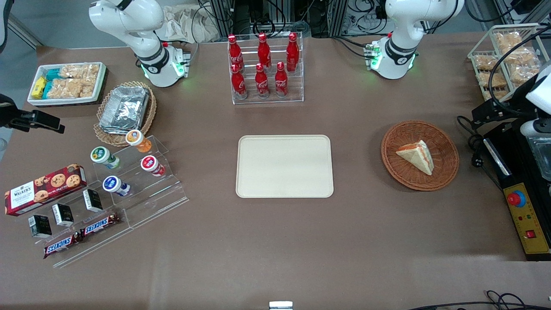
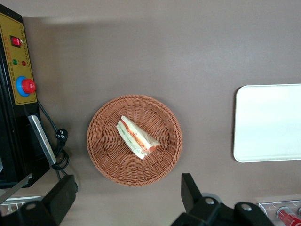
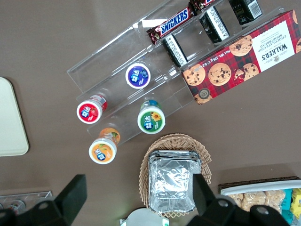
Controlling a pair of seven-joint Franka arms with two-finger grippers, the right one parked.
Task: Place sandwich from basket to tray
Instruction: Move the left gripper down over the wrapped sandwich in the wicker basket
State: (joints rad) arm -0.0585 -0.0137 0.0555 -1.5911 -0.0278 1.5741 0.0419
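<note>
Front view: flat cream-beige rectangular tray (image 1: 284,165) lies bare at table centre. At about three o'clock from it, toward the working arm's end of the table, sits the round reddish-brown wicker basket (image 1: 447,172). The triangular white-bread sandwich (image 1: 416,156) lies inside the basket, well apart from the tray. At twelve o'clock from the tray, farther from the camera, stands a clear rack of red cola bottles (image 1: 264,69). The working arm (image 1: 536,92) enters at the frame edge, at about two o'clock from the basket, over a black box with a yellow panel and red button (image 1: 527,219). Finger spacing is not readable here.

Left wrist view: looks straight down on the basket (image 2: 103,150). It shows what the front view does not: the sandwich's (image 2: 136,137) cut edge with orange-red and green filling, and the gripper (image 2: 125,186). Its two black fingers (image 2: 190,190) are spread wide with nothing between them. It hangs high up beside the basket, clear of the sandwich. The tray's edge (image 2: 268,122) and the yellow panel (image 2: 19,61) flank the basket.

Right wrist view: only a corner of the tray (image 3: 9,117) shows; basket and sandwich are out of frame. Yoghurt cups on a clear stepped stand (image 3: 117,113) and a tan wicker basket of foil containers (image 3: 174,179) fill it.
</note>
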